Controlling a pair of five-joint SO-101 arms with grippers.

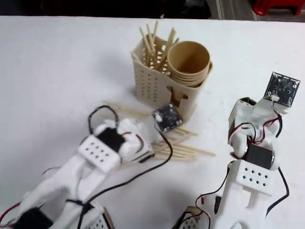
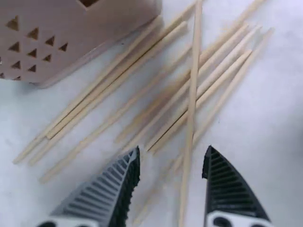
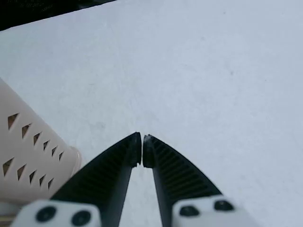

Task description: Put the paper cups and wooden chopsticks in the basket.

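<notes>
A beige perforated basket (image 1: 157, 88) stands at the table's middle back, holding stacked paper cups (image 1: 190, 62) and several upright wooden chopsticks (image 1: 155, 43). More chopsticks (image 1: 186, 150) lie loose on the table in front of it, beside the basket wall (image 2: 52, 42). My left gripper (image 2: 173, 156) hovers open just above these loose chopsticks (image 2: 189, 104), one stick lying between its fingers. My right gripper (image 3: 142, 144) is shut on nothing, over bare table to the right of the basket (image 3: 33, 156). The right arm (image 1: 255, 143) stands at the right of the table.
The white table (image 1: 57, 71) has free room to the left and right of the basket. Cables (image 1: 138, 174) trail from the left arm across the front. A dark edge and a red object (image 1: 279, 5) lie beyond the table's far side.
</notes>
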